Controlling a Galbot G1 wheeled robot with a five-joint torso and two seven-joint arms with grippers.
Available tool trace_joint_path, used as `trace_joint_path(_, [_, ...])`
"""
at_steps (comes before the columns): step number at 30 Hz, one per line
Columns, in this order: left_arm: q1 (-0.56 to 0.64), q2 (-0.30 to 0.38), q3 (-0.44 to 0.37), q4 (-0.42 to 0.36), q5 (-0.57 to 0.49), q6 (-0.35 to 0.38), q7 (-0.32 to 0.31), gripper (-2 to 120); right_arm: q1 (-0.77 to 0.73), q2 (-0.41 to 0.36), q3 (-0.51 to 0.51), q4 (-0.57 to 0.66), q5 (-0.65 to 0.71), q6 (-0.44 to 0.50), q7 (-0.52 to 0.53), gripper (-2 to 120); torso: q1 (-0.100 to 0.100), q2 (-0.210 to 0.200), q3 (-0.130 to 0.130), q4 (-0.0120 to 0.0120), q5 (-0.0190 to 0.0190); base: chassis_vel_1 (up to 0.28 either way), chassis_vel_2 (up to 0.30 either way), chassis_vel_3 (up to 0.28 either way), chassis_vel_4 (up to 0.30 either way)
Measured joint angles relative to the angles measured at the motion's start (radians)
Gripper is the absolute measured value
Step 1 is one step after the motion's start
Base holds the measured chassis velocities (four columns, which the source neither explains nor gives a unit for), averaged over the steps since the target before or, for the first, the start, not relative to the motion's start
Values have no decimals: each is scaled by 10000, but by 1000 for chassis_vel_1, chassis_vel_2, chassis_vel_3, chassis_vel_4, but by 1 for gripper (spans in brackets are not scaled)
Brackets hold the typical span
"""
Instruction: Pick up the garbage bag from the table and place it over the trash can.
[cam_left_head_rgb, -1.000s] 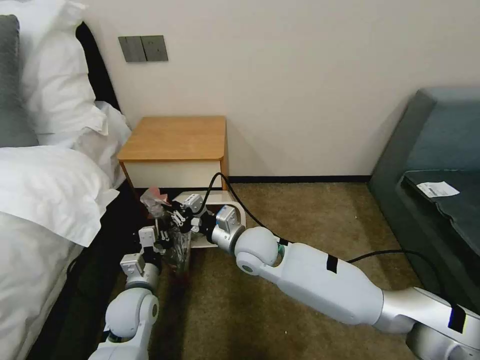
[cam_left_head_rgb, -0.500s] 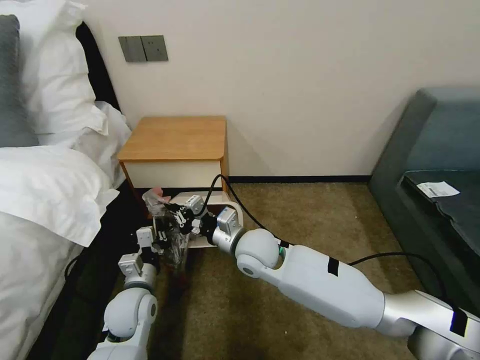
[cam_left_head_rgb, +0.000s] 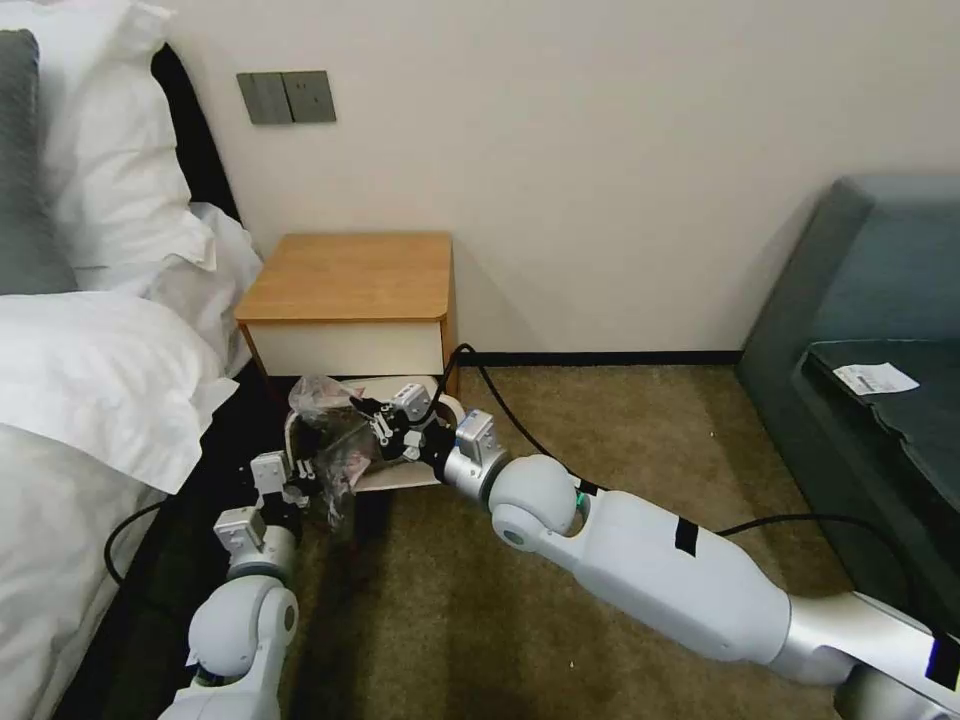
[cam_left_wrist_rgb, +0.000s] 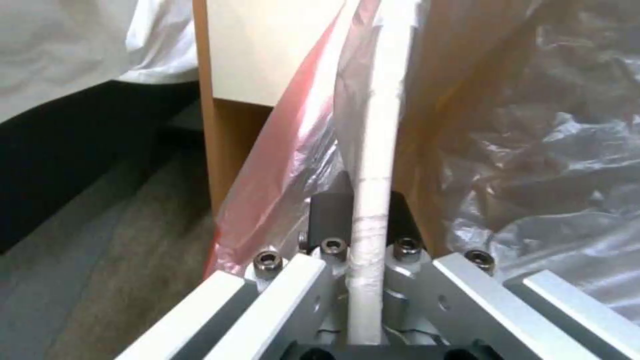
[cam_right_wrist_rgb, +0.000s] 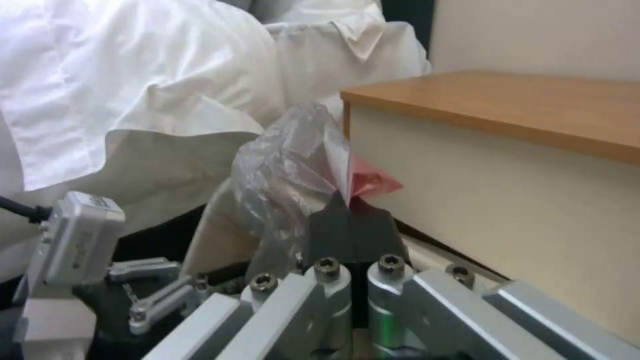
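The bag (cam_left_head_rgb: 335, 440) hangs at the can (cam_left_head_rgb: 400, 478) below the table (cam_left_head_rgb: 350, 275). Your left gripper (cam_left_wrist_rgb: 363, 220) is clamped on the rim with film; your right gripper (cam_right_wrist_rgb: 352, 220) pinches the pink edge. Judge it light, limp, slippery: grip the hem, not the body

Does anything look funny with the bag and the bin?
Yes. The left pincer is clamped on the trash can rim itself, with the garbage bag bunched crookedly on one side, not spread over the opening.
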Motion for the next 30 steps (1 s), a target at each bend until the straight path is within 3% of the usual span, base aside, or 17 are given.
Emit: trace_joint_path(30, [62,-44,-390,-334,-486,31,-2,0,-1298,-1158,1668,715,-360,272,-466,0,0,0,0,0,1,0,0,0,0])
